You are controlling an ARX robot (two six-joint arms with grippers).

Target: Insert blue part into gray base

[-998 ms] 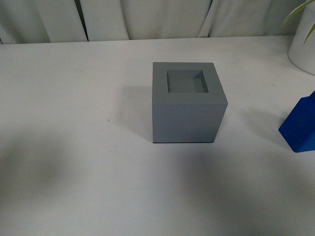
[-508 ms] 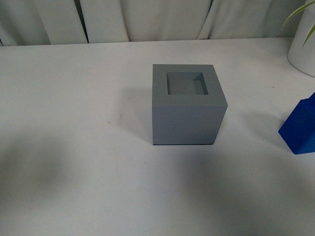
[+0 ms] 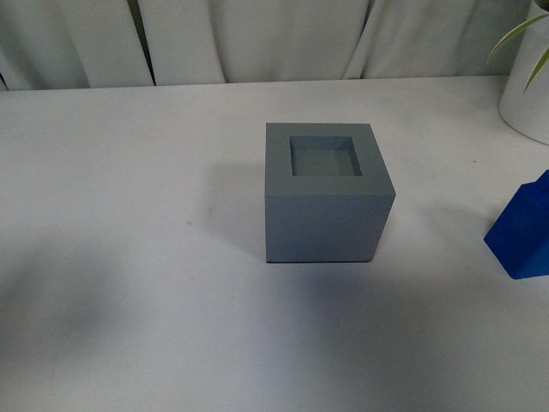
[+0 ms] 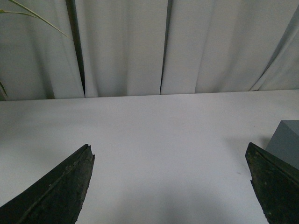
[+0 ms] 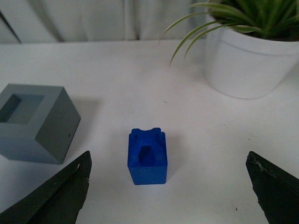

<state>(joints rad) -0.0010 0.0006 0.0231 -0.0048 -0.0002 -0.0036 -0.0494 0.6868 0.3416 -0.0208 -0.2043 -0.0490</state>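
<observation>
Well apart: blue part & gray base.

In the front view the whole scene slid a little lower in the picture. The gray base sat lower than it did a second ago, and so did its square hole. The far edge of the table dropped down too, so more of the curtain showed above it. The blue part at the right edge also sat a bit lower. More of the white pot came into the picture. All these things slid together, by the same small bit.
</observation>
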